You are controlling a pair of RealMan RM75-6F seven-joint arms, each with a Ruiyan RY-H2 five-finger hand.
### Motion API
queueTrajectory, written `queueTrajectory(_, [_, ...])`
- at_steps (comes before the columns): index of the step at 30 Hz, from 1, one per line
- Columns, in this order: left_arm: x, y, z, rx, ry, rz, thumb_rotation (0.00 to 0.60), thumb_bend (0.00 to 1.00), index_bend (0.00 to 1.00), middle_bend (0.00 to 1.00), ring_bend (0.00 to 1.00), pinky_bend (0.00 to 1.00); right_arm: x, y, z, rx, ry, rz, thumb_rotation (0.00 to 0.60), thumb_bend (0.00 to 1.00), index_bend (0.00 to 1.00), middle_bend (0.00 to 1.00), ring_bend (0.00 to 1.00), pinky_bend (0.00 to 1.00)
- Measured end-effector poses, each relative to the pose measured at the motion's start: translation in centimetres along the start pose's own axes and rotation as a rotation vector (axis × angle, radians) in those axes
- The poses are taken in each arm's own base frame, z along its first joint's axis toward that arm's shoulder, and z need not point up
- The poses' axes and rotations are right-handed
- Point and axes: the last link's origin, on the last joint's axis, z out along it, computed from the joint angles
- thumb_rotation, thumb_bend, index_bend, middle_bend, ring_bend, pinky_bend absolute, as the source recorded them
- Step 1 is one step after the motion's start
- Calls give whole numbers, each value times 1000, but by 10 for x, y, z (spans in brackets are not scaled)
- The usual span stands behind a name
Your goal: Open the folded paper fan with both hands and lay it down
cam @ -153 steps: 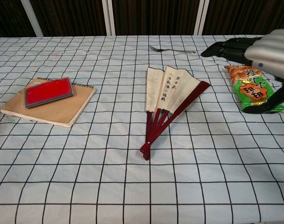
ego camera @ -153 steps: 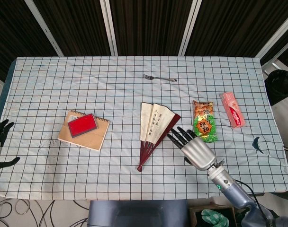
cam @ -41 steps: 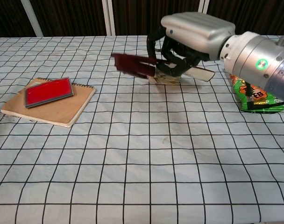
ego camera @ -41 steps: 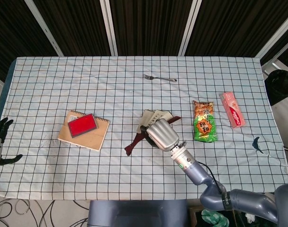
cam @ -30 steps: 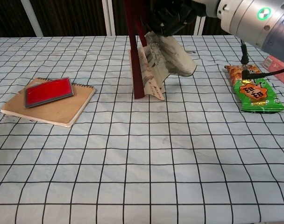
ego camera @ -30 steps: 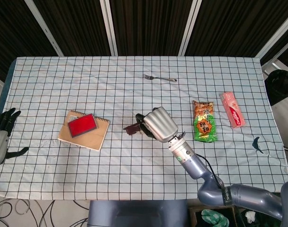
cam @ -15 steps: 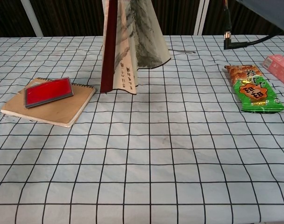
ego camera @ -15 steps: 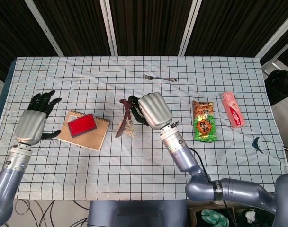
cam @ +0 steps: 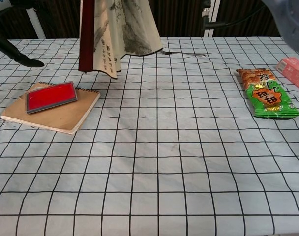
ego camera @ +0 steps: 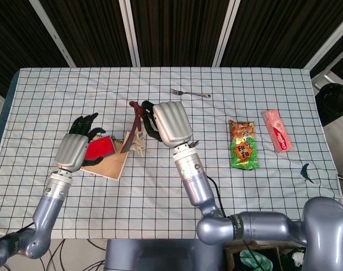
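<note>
Checked cloth on the table (cam: pixel 189 162) in front; beyond, right hand (ego camera: pixel 168 124) gripping the half-spread paper fan (cam: pixel 110 37) aloft, left hand (ego camera: pixel 75 148) near with fingers (ego camera: pixel 84 124) apart, empty. Likely risks: torn folds, or a slipping fan during the handover.

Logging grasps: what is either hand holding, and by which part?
The right hand grips the paper fan by its rib end; the left hand holds nothing.
</note>
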Motion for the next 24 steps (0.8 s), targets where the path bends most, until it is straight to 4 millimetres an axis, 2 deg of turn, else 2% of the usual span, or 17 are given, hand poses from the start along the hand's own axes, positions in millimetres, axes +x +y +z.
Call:
queueTrajectory(9, [-17,26,11,-6,44,-123,600,195,365,24,0,0,1,-9,-3,-7,1,16,600,852,807,835,862,730])
queueTrajectory(14, [-26,41,10,-4,33,-221,600,210,403,41,0,0,1,-11,-4,-8,5,16,600,851,807,835,862,729])
queueTrajectory(20, [-35,51,8,21,16,-298,600,260,424,51,0,0,1,-14,-5,-3,3,18,600,852,807,835,863,730])
queueTrajectory(24, [-40,57,8,38,6,-333,600,331,456,58,0,0,-1,-15,-6,-3,1,19,600,852,807,835,862,730])
